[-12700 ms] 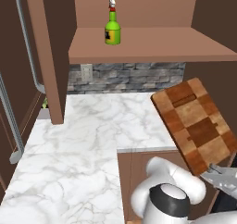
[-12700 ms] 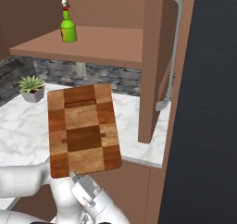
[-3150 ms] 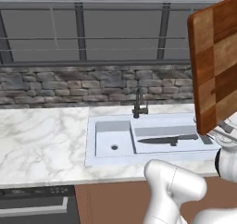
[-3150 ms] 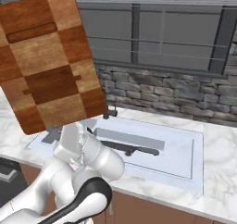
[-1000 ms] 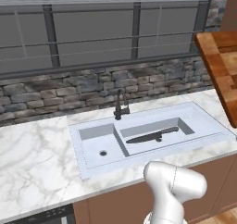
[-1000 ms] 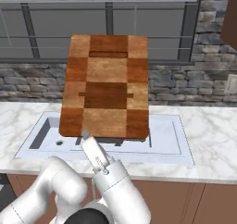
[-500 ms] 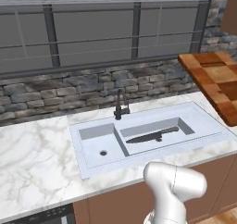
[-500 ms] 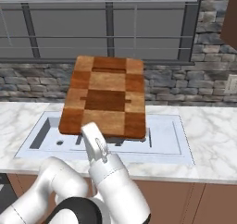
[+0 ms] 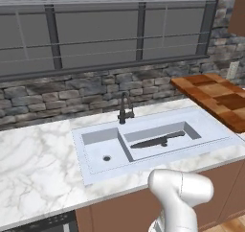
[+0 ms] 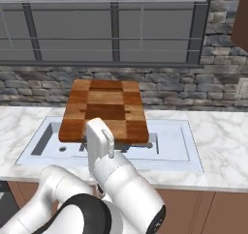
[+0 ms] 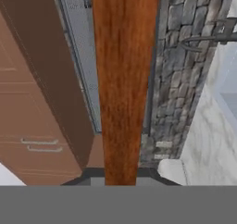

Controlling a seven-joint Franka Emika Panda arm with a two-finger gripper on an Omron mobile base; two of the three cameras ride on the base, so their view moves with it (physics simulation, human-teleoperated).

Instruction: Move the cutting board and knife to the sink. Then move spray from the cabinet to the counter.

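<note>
The checkered wooden cutting board [image 10: 104, 112] hangs nearly flat above the sink [image 9: 95, 149], and its near edge is in my shut gripper [image 10: 103, 141]. From the left base view the cutting board [image 9: 215, 99] hovers over the sink's right end. The hand view looks along the board's edge [image 11: 122, 79], with a dark fingertip [image 11: 85, 174] on either side of it. A dark knife [image 9: 158, 141] lies in the right basin. White marble counter [image 9: 38, 154] surrounds the sink. The spray is out of view.
A black faucet [image 9: 125, 109] stands behind the sink against the stone backsplash [image 9: 57, 99], below a wide window. A brown wall cabinet's corner [image 9: 237, 10] shows at the top right. The counter continues to the right [image 10: 223, 136].
Over the last second the board has tipped from a moderate slant down to almost flat and sunk lower over the sink. Long before, the base drove here from the cabinet corner.
</note>
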